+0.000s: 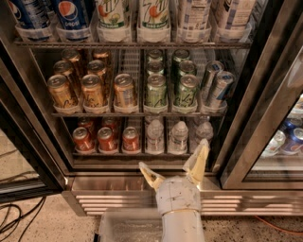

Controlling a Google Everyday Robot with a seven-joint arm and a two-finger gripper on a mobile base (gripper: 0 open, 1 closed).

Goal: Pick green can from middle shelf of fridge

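Closest to the camera is the robot's arm, coming up from the bottom edge, with the gripper point(173, 156) well below the green can point(186, 92) and a bit to its left. Its two fingers are spread wide in a V and there's nothing between them. The right finger point(199, 160) pokes up in front of the lowest rack, and the left one point(149, 176) only gets as high as the door sill.

Behind the arm, far below the green can, is the fridge's point(109, 201) shiny slatted base. Its left door is open.

One rack below the green can there are three red cans point(107, 139) off to the lower left and water bottles point(179, 137) almost straight underneath.

The green can stands upright at the front of the middle shelf point(137, 114), right at the clear lip. A paler green can point(155, 91) is just beside it on the left, and the gold cans point(92, 90) are further left. Two silver cans point(215, 87) lean at an angle just to its right. More cans line up behind it in the same lane.

Above the green can, the top rack holds tall bottles point(113, 14).
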